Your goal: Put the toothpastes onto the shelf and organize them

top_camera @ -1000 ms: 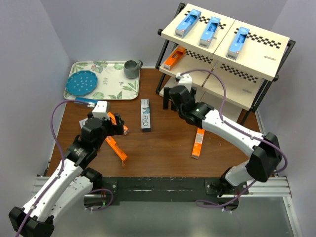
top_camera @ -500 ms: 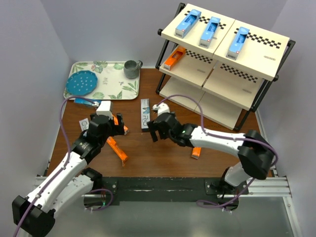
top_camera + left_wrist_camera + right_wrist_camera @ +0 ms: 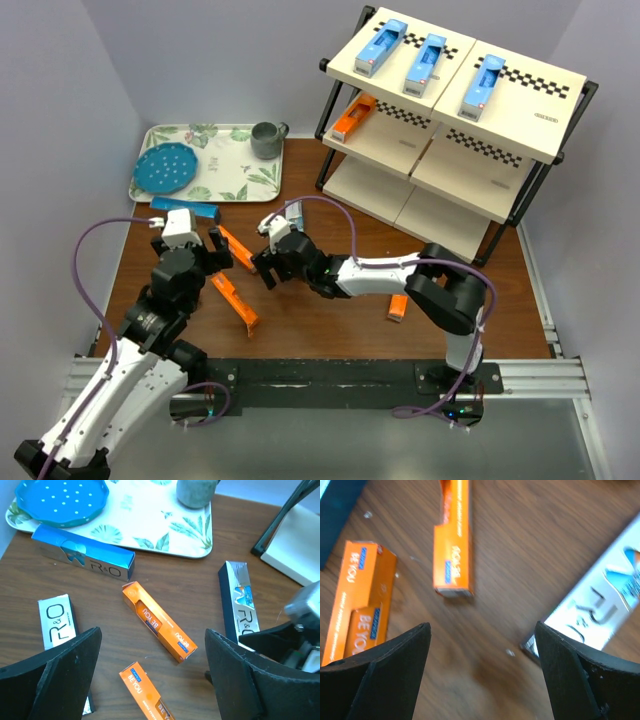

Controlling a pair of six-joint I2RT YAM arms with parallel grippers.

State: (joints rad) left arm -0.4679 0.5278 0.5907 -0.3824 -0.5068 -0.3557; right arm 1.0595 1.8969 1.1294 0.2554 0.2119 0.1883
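Just ahead of the wide-open left claw (image 3: 150, 680), slim orange cardboard toothpaste box (image 3: 159, 628); right claw (image 3: 480, 680) equally agape, empty, beside grey-and-teal lettered carton (image 3: 600, 605).

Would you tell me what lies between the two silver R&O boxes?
The left wrist view shows one orange box lying between the left silver box and the right silver box, touching neither.
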